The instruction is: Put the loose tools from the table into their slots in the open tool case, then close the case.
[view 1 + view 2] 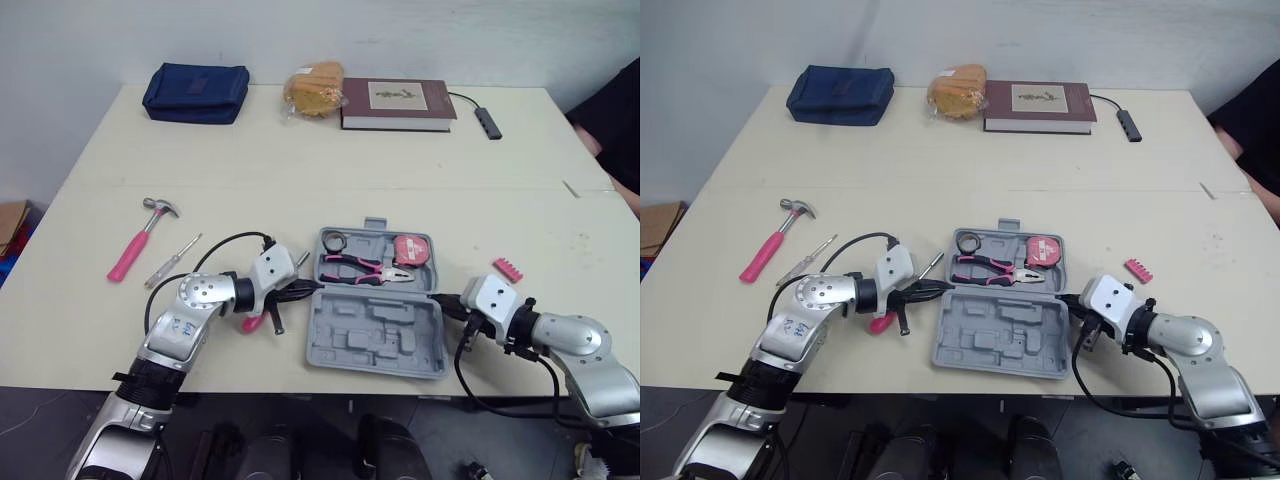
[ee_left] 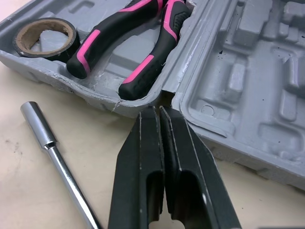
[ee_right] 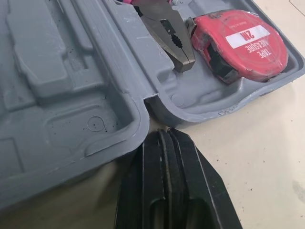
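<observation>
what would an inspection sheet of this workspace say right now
surface: beige table, a seam running across it
job's things: tool case open flat, holding pliers, tape measure and tape roll; hammer, screwdriver, pink-handled driver and pink bit holder loose on the table
clutter: blue pouch, bagged bread, book and usb hub along the far edge
grippers: left gripper shut, tips at the case's hinge seam; right gripper shut at the opposite end of that seam
cables: black cable looping over the left arm; hub cable beside the book
surroundings: white wall; a person's dark sleeve at the right edge
</observation>
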Action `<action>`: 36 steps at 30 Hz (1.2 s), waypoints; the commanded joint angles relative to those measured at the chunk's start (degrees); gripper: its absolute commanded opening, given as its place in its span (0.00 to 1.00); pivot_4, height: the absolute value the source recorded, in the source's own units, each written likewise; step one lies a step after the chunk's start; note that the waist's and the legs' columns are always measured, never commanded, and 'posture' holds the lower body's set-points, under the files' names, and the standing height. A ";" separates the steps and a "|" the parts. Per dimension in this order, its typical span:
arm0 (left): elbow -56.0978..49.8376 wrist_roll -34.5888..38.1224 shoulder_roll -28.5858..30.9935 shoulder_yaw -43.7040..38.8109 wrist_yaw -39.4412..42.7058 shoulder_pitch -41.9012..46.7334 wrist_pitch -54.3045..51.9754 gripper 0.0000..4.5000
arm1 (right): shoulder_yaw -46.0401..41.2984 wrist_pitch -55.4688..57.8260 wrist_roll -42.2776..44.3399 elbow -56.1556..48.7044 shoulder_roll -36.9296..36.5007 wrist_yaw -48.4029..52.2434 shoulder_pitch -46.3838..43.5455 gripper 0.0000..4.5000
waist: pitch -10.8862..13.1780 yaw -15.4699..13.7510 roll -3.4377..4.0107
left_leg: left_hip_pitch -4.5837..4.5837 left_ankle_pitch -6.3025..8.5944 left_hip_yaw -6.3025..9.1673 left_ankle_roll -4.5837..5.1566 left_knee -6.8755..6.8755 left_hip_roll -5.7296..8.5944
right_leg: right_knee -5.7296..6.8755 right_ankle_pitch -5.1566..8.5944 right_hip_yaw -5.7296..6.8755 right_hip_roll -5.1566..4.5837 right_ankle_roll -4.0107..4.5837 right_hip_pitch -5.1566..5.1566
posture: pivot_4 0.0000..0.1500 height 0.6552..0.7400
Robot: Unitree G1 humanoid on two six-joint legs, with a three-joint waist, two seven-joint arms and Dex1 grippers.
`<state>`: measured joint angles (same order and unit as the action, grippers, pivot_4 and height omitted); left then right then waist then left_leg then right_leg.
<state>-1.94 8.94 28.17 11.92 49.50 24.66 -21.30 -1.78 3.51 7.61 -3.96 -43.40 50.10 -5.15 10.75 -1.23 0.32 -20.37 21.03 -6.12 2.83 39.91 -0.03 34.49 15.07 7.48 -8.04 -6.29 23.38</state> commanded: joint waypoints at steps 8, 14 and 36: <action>-5.88 2.01 2.48 -1.55 3.27 -3.19 0.05 0.02 | 1.64 -3.45 -1.05 1.64 0.30 1.82 -0.92 0.00 | 0.00 0.12 0.01 | 0.01 0.02 0.02 -0.04 0.05 -0.07 | 0.03 0.01 0.02 0.02 0.02 -0.02 | 1.00 1.00; -5.10 5.46 7.23 -6.28 9.51 -3.93 4.20 0.02 | -4.41 -2.26 2.35 -0.55 -2.54 2.34 2.21 0.00 | 0.00 0.11 0.01 | 0.00 0.03 0.05 -0.05 0.05 -0.08 | 0.03 0.02 0.03 0.01 0.04 -0.01 | 1.00 1.00; 43.49 13.18 30.74 -49.12 8.13 -17.74 25.08 0.99 | -48.87 -21.81 15.72 20.64 -4.24 15.68 32.65 1.00 | 0.00 1.00 -0.04 | 0.07 0.36 0.01 0.00 -0.33 -0.12 | -0.30 0.04 0.01 -0.41 0.07 0.01 | 1.00 1.00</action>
<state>39.77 22.15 57.39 -34.91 58.65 7.23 1.85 -48.12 -15.88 21.95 14.89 -47.84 65.52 27.49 10.75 -0.23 0.29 -20.28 21.39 -6.12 2.84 39.59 -0.13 34.18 15.11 7.48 -8.49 -6.21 23.37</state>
